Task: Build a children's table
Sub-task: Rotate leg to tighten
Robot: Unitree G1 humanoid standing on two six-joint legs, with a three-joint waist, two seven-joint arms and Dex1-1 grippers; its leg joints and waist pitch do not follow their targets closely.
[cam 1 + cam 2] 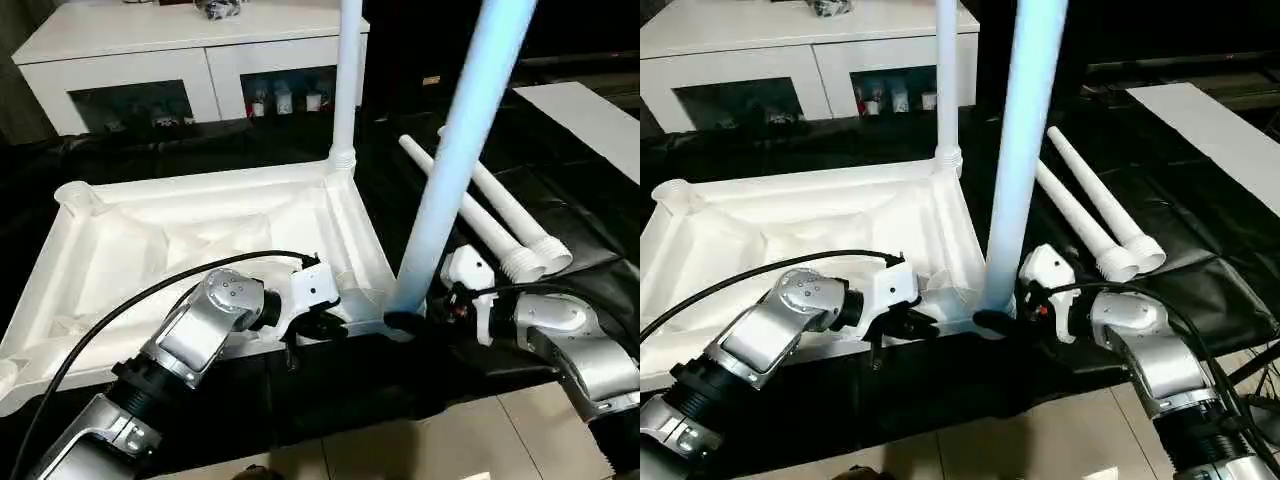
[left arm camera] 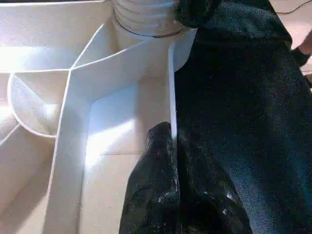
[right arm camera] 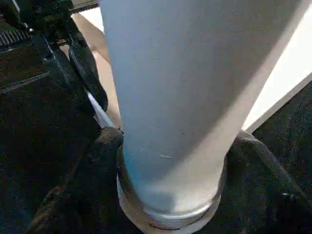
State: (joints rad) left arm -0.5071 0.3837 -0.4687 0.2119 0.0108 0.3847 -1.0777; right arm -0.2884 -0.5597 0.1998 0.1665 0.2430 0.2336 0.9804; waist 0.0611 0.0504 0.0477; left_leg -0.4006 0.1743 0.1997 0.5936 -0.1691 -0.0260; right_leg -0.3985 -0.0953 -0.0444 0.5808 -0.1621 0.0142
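The white tabletop (image 1: 180,235) lies upside down on a black cloth, ribs up. One white leg (image 1: 346,80) stands upright in its far right corner socket. A second leg (image 1: 455,150) stands tilted in the near right corner socket. My right gripper (image 1: 405,322) is closed around this leg's base, a finger (image 3: 83,195) on each side just above the threaded collar. My left gripper (image 2: 173,134) is shut on the tabletop's near rim, a short way left of that socket. Two loose legs (image 1: 470,215) lie side by side on the cloth to the right.
A white cabinet (image 1: 180,50) with glass doors stands behind the tabletop. A flat white board (image 1: 590,110) lies at the far right. Light tile floor (image 1: 450,440) shows at the front. A black cable (image 1: 130,300) loops over my left forearm.
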